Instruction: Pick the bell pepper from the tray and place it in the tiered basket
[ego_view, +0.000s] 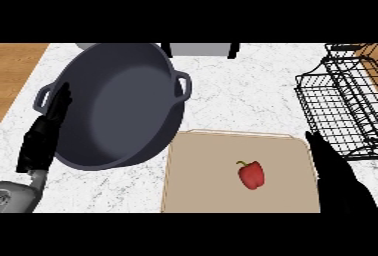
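A red bell pepper (252, 175) with a green stem lies near the middle of the beige tray (199, 170). The black wire tiered basket (339, 107) stands at the right edge of the counter, behind the tray. My right hand (336, 175) is over the tray's right edge, fingers straight and pointing away from me, a short way right of the pepper and not touching it. My left hand (46, 135) rests at the left with straight fingers, beside the rim of the dark pan.
A large dark two-handled pan (118, 110) fills the counter's left half and overlaps the tray's left corner. A grey box (199, 49) sits at the back edge. The wooden floor (18, 70) shows beyond the counter's left side.
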